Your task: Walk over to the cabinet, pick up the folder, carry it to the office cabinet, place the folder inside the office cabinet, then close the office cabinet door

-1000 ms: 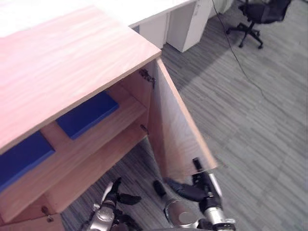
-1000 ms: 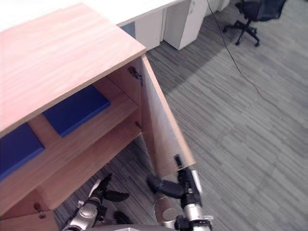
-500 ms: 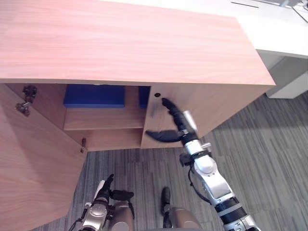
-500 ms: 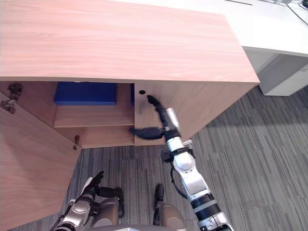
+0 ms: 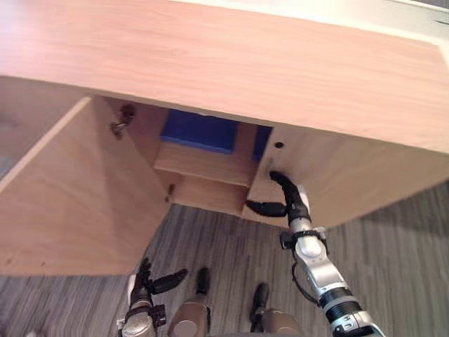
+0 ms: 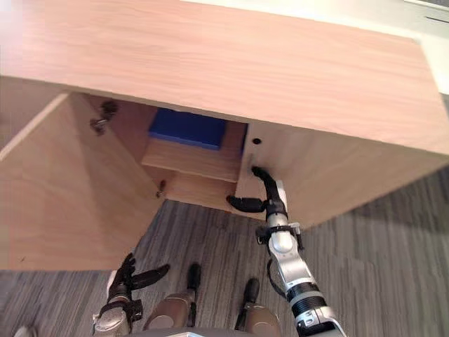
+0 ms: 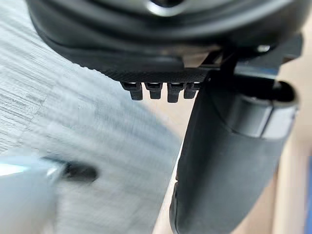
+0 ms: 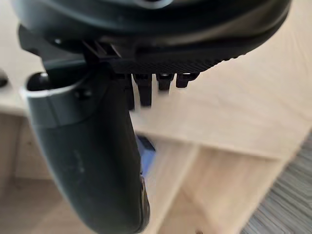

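Folder (image 5: pixel 200 130) shelved, my right hand (image 5: pixel 293 207), fingers straight and empty, pressed the right door (image 5: pixel 351 175) closed; the open left door (image 5: pixel 77 196) looked next.

Setting is reading as an office. A low wood-laminate office cabinet (image 5: pixel 245 63) is spanning the head view from 9 to 3 o'clock. Its left door (image 5: pixel 77 203) is standing wide open at 8 o'clock on a metal hinge (image 5: pixel 124 116), and its right door (image 5: pixel 351 175) is sitting at 3 o'clock. A blue folder (image 5: pixel 200 130) is lying flat on the inner shelf (image 5: pixel 203 163) near centre, a 2nd folder (image 5: pixel 261 142) just beside it. Grey striped carpet (image 5: pixel 393 267) is covering the floor from 4 to 7 o'clock. A pale surface (image 5: pixel 365 10), desk-like, is showing at 1 o'clock behind the cabinet top.
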`<state>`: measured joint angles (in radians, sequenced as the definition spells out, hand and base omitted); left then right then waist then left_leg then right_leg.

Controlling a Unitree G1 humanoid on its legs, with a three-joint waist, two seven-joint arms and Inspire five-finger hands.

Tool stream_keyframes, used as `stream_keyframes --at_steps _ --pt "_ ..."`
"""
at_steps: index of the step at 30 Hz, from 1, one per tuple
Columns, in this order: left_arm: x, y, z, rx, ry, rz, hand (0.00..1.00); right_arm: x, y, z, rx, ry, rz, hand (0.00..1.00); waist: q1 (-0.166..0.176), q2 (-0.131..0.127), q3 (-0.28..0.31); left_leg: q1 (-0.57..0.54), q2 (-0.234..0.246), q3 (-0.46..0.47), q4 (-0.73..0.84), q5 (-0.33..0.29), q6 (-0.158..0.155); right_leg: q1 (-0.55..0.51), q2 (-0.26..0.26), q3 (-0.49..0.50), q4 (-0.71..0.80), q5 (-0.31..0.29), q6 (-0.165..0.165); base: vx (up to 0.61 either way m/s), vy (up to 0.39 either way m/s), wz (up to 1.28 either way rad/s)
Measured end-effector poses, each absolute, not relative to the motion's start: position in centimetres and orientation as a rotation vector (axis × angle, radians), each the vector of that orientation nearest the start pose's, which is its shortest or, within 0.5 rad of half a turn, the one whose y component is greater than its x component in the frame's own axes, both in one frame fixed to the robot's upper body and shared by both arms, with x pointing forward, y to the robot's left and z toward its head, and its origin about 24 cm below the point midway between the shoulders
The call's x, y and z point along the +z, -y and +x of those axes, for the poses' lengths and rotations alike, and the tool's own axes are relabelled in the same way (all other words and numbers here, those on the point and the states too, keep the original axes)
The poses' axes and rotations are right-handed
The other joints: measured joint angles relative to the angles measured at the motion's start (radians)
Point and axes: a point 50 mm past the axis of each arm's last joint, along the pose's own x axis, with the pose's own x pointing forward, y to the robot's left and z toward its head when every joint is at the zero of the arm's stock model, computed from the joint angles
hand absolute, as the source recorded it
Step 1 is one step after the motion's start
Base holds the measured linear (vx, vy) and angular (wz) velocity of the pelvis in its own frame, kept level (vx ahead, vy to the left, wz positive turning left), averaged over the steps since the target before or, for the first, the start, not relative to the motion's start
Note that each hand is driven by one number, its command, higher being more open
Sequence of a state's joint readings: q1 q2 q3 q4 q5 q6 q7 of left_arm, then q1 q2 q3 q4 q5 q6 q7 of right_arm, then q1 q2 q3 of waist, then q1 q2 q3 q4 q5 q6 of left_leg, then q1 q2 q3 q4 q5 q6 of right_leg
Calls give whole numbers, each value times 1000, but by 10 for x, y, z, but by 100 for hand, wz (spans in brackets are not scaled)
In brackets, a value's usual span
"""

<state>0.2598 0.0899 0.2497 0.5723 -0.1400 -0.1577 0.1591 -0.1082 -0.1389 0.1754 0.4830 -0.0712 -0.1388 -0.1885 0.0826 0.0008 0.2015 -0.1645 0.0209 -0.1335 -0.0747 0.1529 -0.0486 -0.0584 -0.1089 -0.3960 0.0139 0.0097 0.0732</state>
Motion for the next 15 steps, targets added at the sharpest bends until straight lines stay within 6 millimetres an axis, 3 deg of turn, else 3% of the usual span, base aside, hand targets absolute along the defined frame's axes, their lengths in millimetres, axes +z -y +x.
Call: stream_keyframes --at_steps 3,5,8,15 --pt "-85 -263 127 612 -524 -36 100 -60 151 242 56 -382 -311 100 63 28 -8 -4 -4 -77 -17 25 -6 26 2 -81 1 -19 -2 27 -72 84" --pt "-63 -278 132 679 -398 -42 100 -77 137 233 149 -466 -333 100 115 45 -14 -19 -12 -134 -17 31 -10 28 0 -132 27 -42 -12 68 -80 75" --pt "-36 -296 136 751 -268 -13 100 -78 116 236 204 -478 -309 100 143 57 -19 -28 -27 -208 -12 51 -9 30 -16 -186 92 -83 -10 78 -56 77" --pt "14 -315 153 724 -56 100 100 -61 120 260 184 -404 -331 100 163 57 -20 -33 -45 -297 -17 43 -29 34 -38 -213 178 -161 -6 -1 -39 44"
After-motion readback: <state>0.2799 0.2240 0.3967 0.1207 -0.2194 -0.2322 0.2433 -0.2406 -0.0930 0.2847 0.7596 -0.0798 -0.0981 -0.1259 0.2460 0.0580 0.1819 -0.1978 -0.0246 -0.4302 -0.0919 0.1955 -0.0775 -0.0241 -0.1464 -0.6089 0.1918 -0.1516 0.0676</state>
